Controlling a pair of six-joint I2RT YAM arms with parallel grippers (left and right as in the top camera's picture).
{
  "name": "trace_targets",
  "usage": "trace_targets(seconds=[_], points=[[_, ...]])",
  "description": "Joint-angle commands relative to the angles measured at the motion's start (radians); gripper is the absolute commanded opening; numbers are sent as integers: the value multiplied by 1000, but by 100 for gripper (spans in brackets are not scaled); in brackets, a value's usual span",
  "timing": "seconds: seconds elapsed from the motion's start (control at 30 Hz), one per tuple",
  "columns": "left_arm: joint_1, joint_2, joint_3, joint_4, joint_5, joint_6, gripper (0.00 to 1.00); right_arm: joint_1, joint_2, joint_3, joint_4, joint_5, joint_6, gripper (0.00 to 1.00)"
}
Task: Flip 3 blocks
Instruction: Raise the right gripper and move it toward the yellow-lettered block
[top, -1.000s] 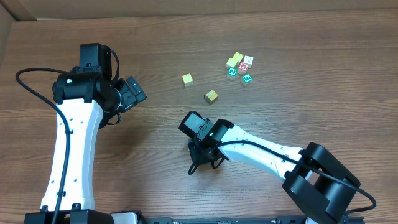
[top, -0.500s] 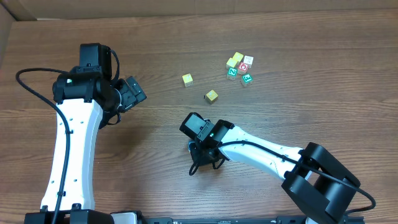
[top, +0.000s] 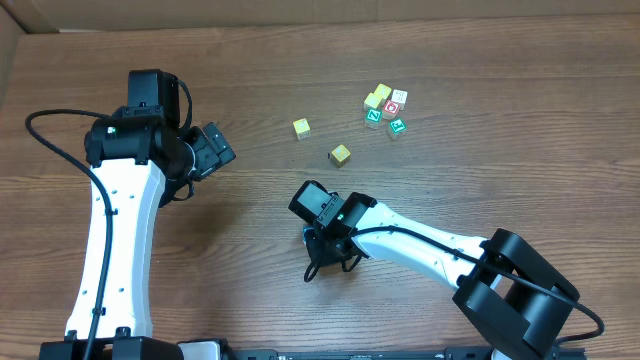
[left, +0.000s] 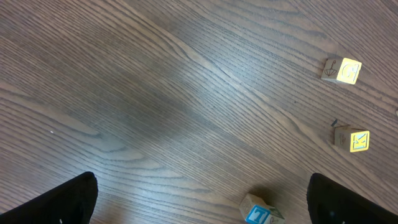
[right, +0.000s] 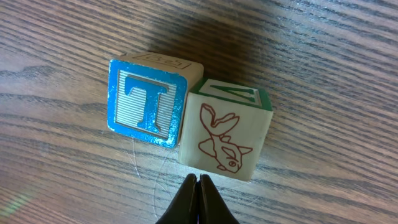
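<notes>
Blue wooden T block (right: 146, 102) touches a cream fish-drawn cube (right: 227, 137) at its 3 o'clock; right tool (right: 198, 188) clenched empty, left tool (left: 202, 202) released.

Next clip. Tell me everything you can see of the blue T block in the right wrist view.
The blue T block is a small pale wooden cube; the face toward the camera has a blue border and a blue T on white stripes. It rests flat on the table, its right edge against the fish block. The shut right gripper points at their seam, holding nothing.
</notes>
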Motion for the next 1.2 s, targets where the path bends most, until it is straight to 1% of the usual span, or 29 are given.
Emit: trace_targets(seconds=[0.0, 0.07, 0.6, 1.17], points=[[2, 7, 6, 2, -2, 4, 99, 5, -4, -6, -1, 6, 11, 4], [2, 7, 6, 2, -2, 4, 99, 5, -4, -6, -7, 6, 31, 4], [2, 7, 6, 2, -2, 4, 100, 6, -4, -6, 12, 59, 31, 4], [2, 7, 6, 2, -2, 4, 99, 6, -4, -6, 34, 59, 49, 4]])
